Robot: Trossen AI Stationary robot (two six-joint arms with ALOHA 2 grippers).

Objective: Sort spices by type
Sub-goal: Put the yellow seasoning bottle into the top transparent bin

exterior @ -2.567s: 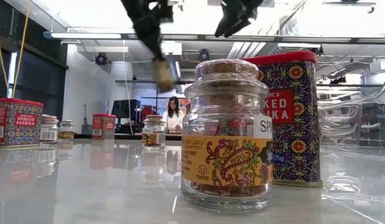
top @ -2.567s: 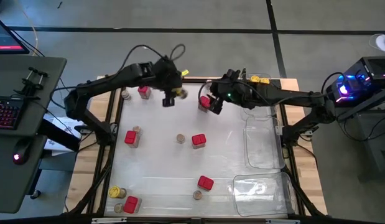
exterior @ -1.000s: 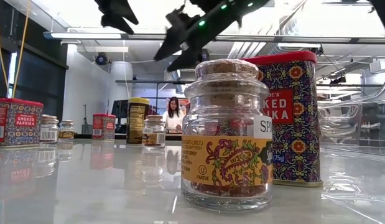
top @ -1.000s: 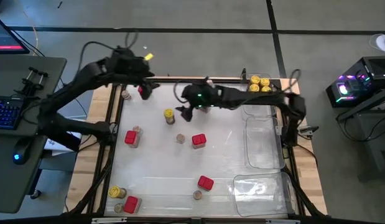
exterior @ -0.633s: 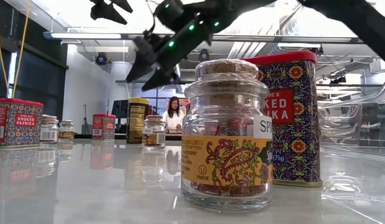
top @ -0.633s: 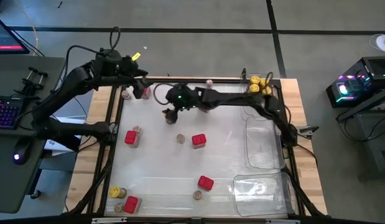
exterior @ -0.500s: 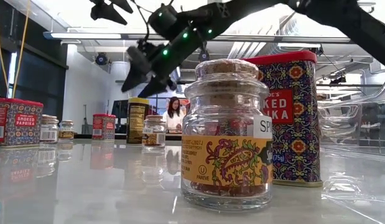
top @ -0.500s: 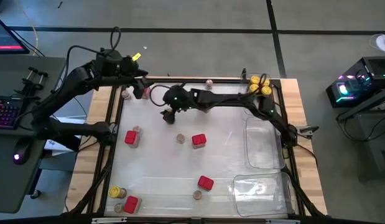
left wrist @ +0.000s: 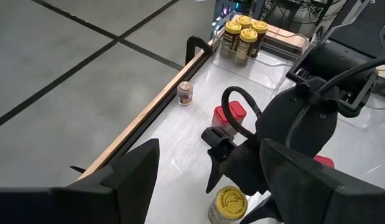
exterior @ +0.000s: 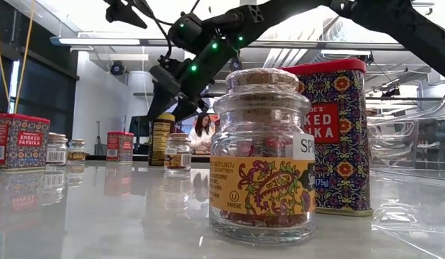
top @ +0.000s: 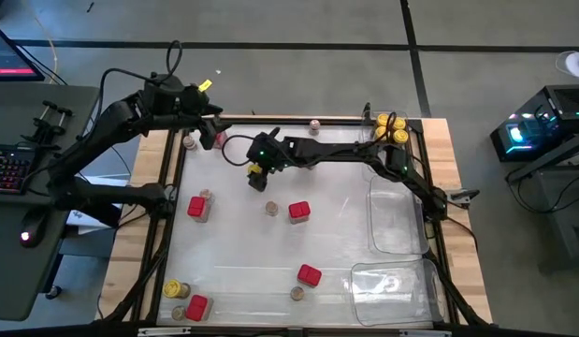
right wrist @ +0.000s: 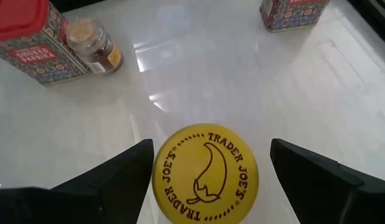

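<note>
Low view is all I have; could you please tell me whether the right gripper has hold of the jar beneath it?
Observer: Not yet. The right gripper hangs open over the yellow-lidded jar, with one finger on each side of the lid.
Operator: Thank you. Are other jars of that kind gathered anywhere?
Observer: Yes, four more yellow-lidded jars stand together at the table's far right corner.
Operator: And is the left gripper carrying anything?
Observer: No, the left gripper is open and empty near the far left corner, by a red tin.
</note>
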